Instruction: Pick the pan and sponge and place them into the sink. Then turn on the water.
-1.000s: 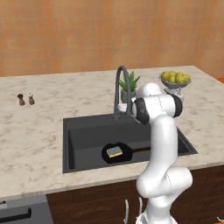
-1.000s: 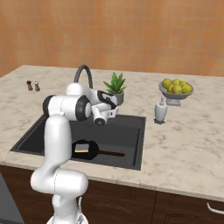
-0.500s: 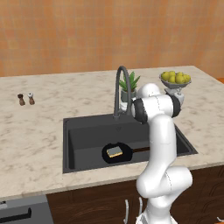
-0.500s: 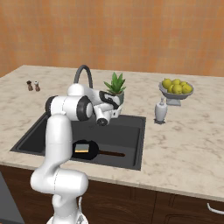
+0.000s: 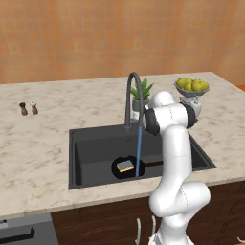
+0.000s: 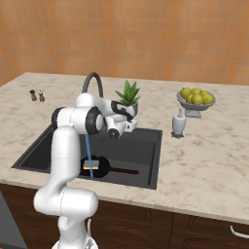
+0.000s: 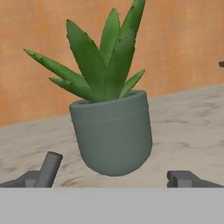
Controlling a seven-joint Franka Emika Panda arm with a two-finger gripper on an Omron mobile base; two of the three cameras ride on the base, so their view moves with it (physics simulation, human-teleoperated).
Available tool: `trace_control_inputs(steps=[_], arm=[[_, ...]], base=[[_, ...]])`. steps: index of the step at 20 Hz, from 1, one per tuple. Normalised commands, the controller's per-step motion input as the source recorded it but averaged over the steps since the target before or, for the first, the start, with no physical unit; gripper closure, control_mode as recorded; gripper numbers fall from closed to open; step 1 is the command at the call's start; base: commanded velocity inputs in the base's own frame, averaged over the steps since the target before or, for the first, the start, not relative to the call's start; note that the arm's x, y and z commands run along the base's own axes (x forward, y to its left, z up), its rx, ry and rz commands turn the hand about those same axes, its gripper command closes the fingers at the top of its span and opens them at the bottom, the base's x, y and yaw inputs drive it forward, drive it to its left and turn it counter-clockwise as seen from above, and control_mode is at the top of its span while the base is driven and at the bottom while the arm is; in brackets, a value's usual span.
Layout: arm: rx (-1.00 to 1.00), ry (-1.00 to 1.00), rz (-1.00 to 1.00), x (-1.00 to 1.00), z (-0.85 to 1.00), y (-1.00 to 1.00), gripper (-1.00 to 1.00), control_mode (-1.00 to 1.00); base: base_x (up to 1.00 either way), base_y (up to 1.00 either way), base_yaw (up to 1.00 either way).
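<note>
Pan (image 5: 125, 167) lies on the floor of the sink (image 5: 91, 146), toward its near side, handle pointing right; sponge (image 5: 126, 166) rests on top of it. Water (image 5: 139, 146) falls from the faucet (image 5: 130, 95) onto the pan's right edge. Gripper (image 6: 127, 116) is near the faucet base, fingers spread wide, grasping nothing, facing the potted plant (image 7: 109, 122). All steps look done; remaining move is probably only to draw the arm clear.
</note>
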Motion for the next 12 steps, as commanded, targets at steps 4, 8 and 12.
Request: trace_control_inputs(steps=[4,8,12], arm=[[0.11,0.00,-0.17,0.00,-0.14,-0.96,-1.00,-1.00],[0.04,0.01,-0.10,0.00,-0.04,-0.57,-1.00,-1.00],[0.00,0.02,-0.05,0.00,-0.01,-0.25,-1.00,-1.00]], base=[[0.00,0.00,0.00],[0.00,0.00,0.00],[0.00,0.00,0.00]])
